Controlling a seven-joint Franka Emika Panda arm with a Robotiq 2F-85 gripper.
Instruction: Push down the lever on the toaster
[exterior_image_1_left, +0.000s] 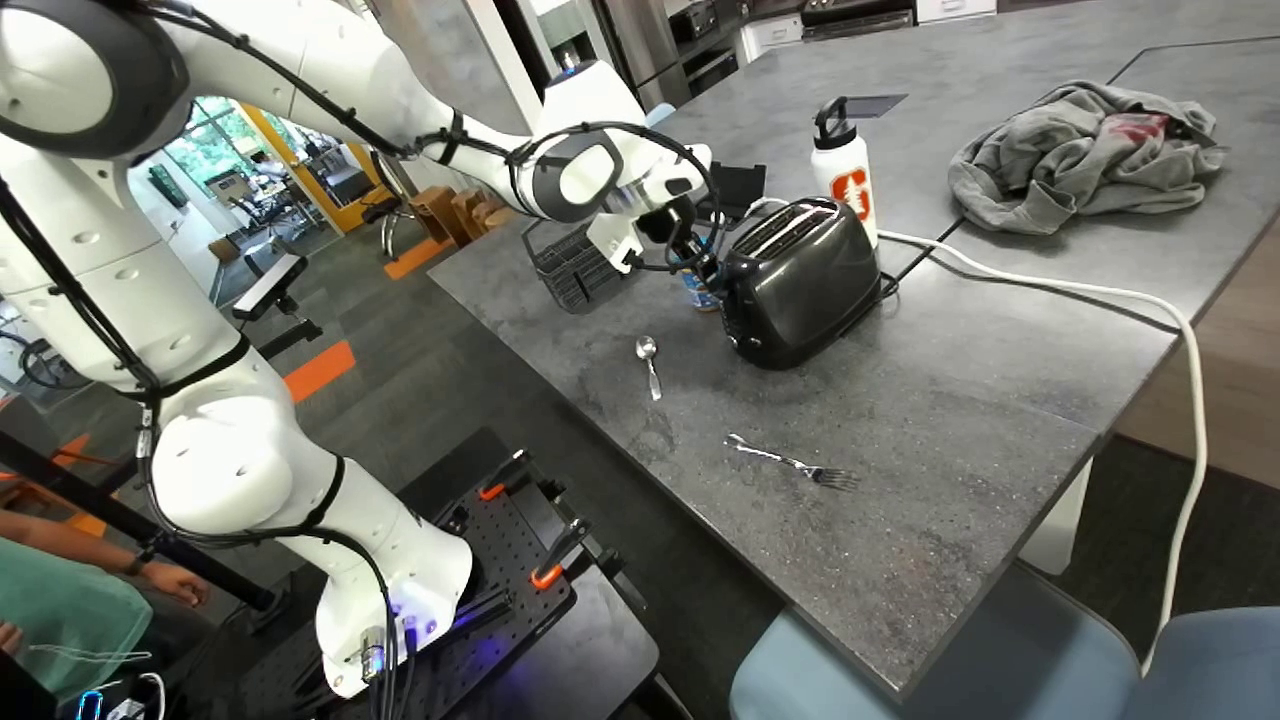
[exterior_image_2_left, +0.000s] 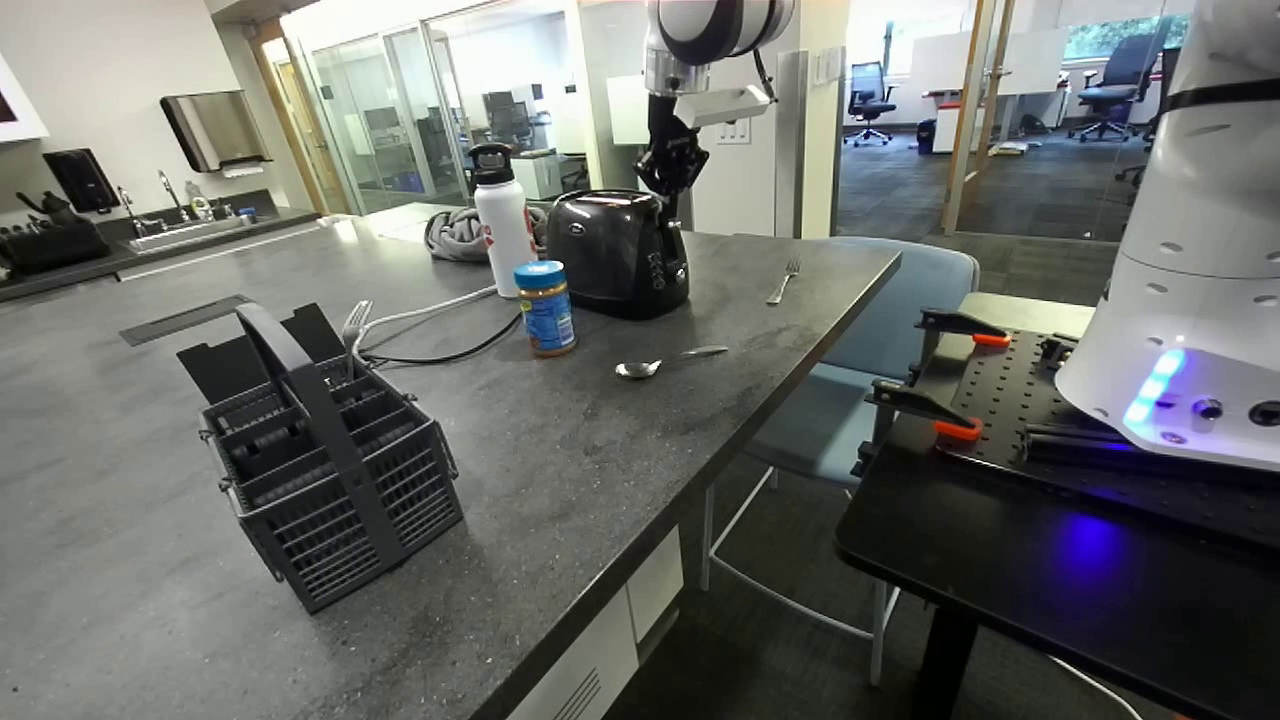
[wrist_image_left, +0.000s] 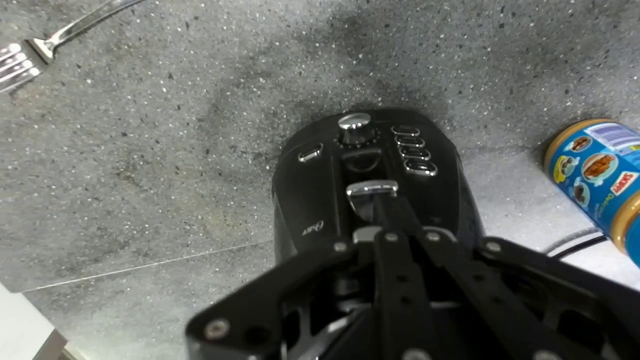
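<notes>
- Where the wrist view looks down, the gripper (wrist_image_left: 398, 215) stands nearest, clenched, its fingers drawn together into one narrow tip.
- Right at that tip sits the lever (wrist_image_left: 372, 189), a small silver-edged tab on the narrow end face of the toaster (exterior_image_1_left: 815, 285); tip and lever overlap in this view, but I cannot tell whether they touch.
- Farther along the same face come a round knob (wrist_image_left: 356, 129) and, to one side, a column of four oval buttons (wrist_image_left: 413, 151).
- The toaster, glossy and black, stands upright on the grey tabletop (exterior_image_1_left: 950, 570), as both exterior views show.
- Near it, upright, are a blue-lidded jar (exterior_image_2_left: 548, 320) and, just beside the toaster, a white bottle (exterior_image_2_left: 508, 235) with a black cap.
- A spoon (exterior_image_1_left: 651, 364) and a fork (exterior_image_1_left: 800, 464) lie apart from each other on the tabletop.
- Farther off, in an exterior view, a dark basket (exterior_image_2_left: 350, 470) stands with its handle raised, a second fork (exterior_image_2_left: 355, 322) showing tines up at its rim.
- A crumpled grey cloth (exterior_image_1_left: 1085, 165) lies beyond the bottle, a white cable (exterior_image_1_left: 1060, 282) crossing the tabletop near it.
- Past the tabletop's edge stands a blue-grey chair (exterior_image_2_left: 868, 310).
</notes>
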